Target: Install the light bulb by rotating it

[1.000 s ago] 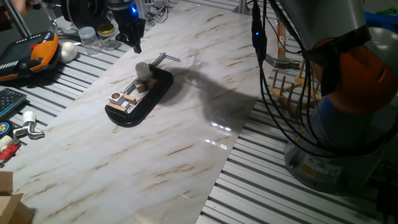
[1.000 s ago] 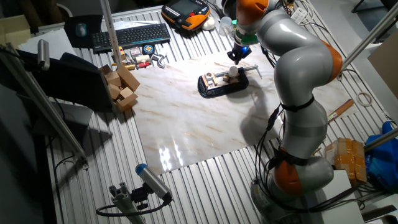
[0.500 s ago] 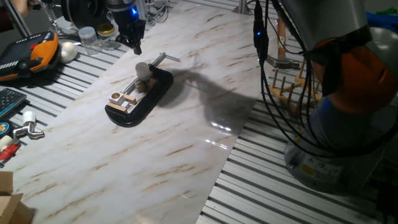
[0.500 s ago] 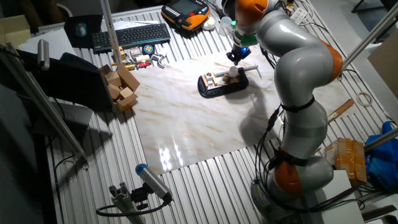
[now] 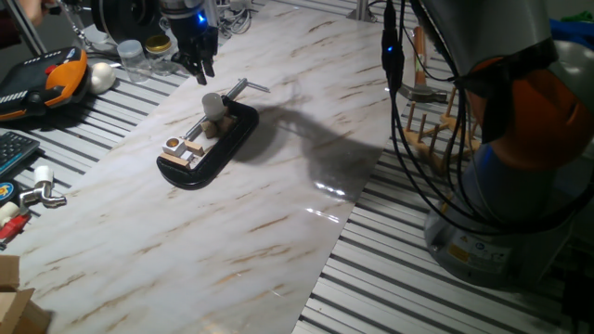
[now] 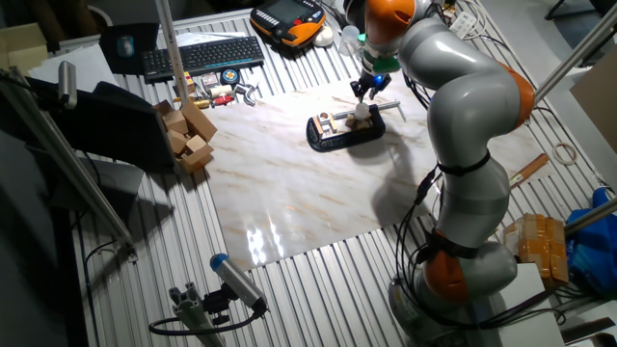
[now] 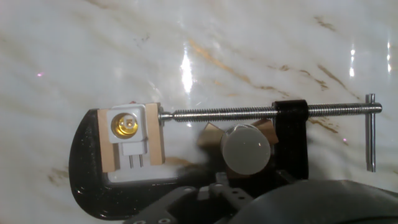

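1. Marble counter (image 5: 278, 199): carries the whole setup, nothing else on the slab.
2. Black C-clamp (image 5: 212, 147) lying flat mid-counter; screw handle (image 7: 370, 132) out at 3 o'clock in hand view.
3. Jaws (image 5: 197, 65) hang above and apart from clamp, at about 11 o'clock from it in one fixed view. Look spread, nothing between them; hand view shows the tips at the bottom edge.
4. Light bulb (image 7: 247, 150) upright on wooden blocks inside clamp frame, under the screw rod, at 4 o'clock from socket.
5. Socket (image 7: 125, 126) clamped between wood pads at clamp's left end; brass contact visible, empty.
6. Progress: bulb not grasped, not seated. Left: descend, grip, move to socket, rotate in.
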Robot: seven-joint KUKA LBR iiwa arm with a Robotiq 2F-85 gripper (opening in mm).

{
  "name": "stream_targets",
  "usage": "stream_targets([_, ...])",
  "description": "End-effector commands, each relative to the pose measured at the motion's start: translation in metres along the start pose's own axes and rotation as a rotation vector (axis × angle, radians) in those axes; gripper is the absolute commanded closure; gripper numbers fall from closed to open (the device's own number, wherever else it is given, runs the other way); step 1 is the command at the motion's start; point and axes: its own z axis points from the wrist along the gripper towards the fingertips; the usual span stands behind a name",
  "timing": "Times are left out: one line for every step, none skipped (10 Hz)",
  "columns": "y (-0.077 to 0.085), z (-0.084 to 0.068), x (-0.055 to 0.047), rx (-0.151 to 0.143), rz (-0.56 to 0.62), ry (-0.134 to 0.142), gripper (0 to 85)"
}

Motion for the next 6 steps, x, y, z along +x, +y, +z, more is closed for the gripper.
stream_targets([-0.0002, 0.0009, 0.0004, -0.001, -0.002, -0.003, 34.0])
stream_targets([-0.0008, 0.0021, 0.0007, -0.004, -0.003, -0.005, 34.0])
stream_targets([-0.0012, 0.0031, 0.0007, -0.006, -0.006, 0.000, 34.0])
stream_targets([-0.0016, 0.0046, 0.0010, -0.011, -0.007, 0.005, 34.0])
stream_targets([-0.0018, 0.0062, 0.0011, -0.013, -0.007, 0.012, 34.0])
stream_targets([-0.0019, 0.0074, 0.0013, -0.016, -0.007, 0.020, 34.0])
